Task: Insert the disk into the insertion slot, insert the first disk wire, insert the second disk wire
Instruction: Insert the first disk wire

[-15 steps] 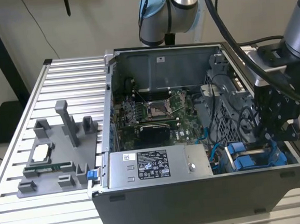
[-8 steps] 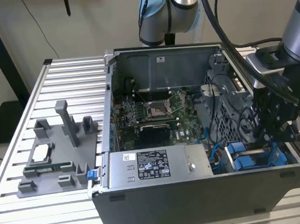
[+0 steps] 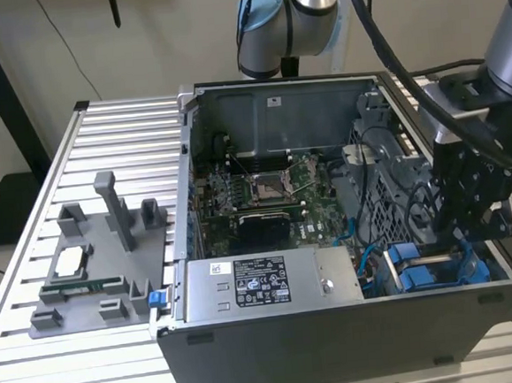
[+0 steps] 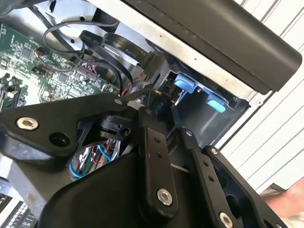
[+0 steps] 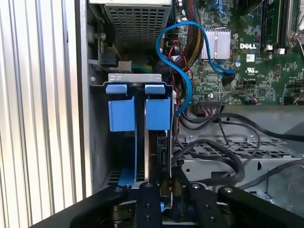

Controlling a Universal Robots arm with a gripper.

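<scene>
The disk [image 5: 159, 154] stands on edge in the insertion slot [image 5: 135, 77], its blue carrier tabs [image 5: 157, 114] side by side at the cage mouth. The same blue carrier [image 3: 415, 272] shows at the near right corner of the open computer case in the exterior view. My gripper [image 3: 460, 245] reaches down into that corner, right over the disk's back edge. In the second wrist view my gripper [image 4: 158, 102] has its fingers drawn together on a small black wire connector, whose thin black wire [image 4: 130, 96] trails off. The first wrist view shows the gripper [image 5: 166, 192] at the disk's connector end.
A grey power-supply box [image 3: 272, 283] sits beside the drive cage. Blue data cables [image 5: 183, 76] and black cable bundles [image 5: 223, 152] loop between the motherboard [image 3: 265, 191] and the cage. A grey fixture with parts [image 3: 93, 266] lies on the slatted table at the exterior view's left.
</scene>
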